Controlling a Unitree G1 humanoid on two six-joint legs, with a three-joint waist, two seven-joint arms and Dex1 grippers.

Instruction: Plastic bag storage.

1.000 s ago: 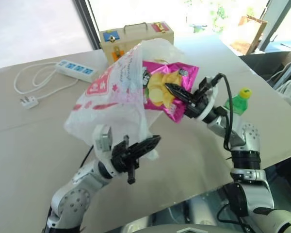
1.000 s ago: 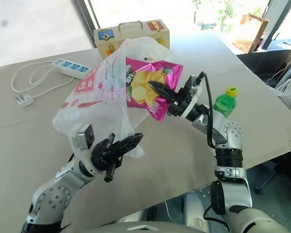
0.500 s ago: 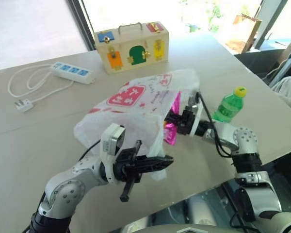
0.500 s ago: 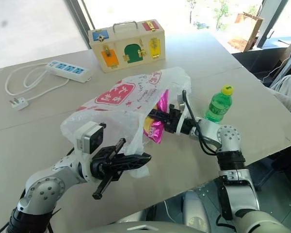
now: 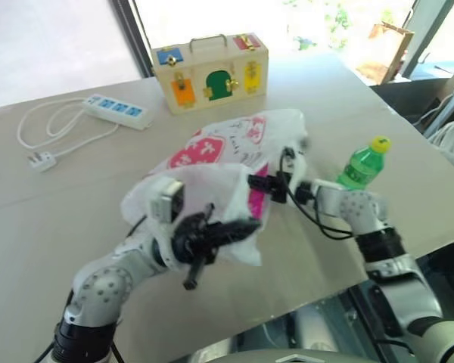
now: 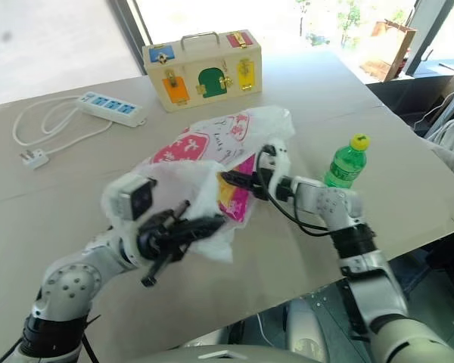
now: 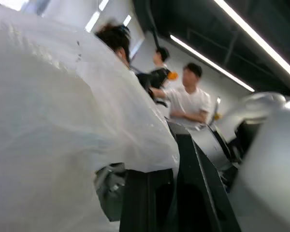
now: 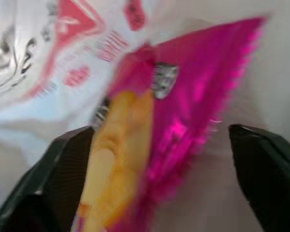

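Plastic bag [image 5: 212,162] sits mid-table for you, its near edge lifted off the surface and pinched in the left gripper [image 5: 238,228], which is clenched on the film (the left wrist view shows white plastic draped over its fingers [image 7: 140,203]). Just right of it, your right gripper [image 8: 166,159] has its jaws spread wide, released around the magenta chips packet [image 8: 183,111] at the bag's mouth. Farther right stands a green bottle [image 5: 361,165]; at the far edge you have a wooden latch box [image 5: 210,69] and a power strip [image 5: 117,110].

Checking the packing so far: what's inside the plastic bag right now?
A magenta chips packet sits in the mouth of the plastic bag, its lower part showing. Anything deeper inside is hidden by the crinkled film.
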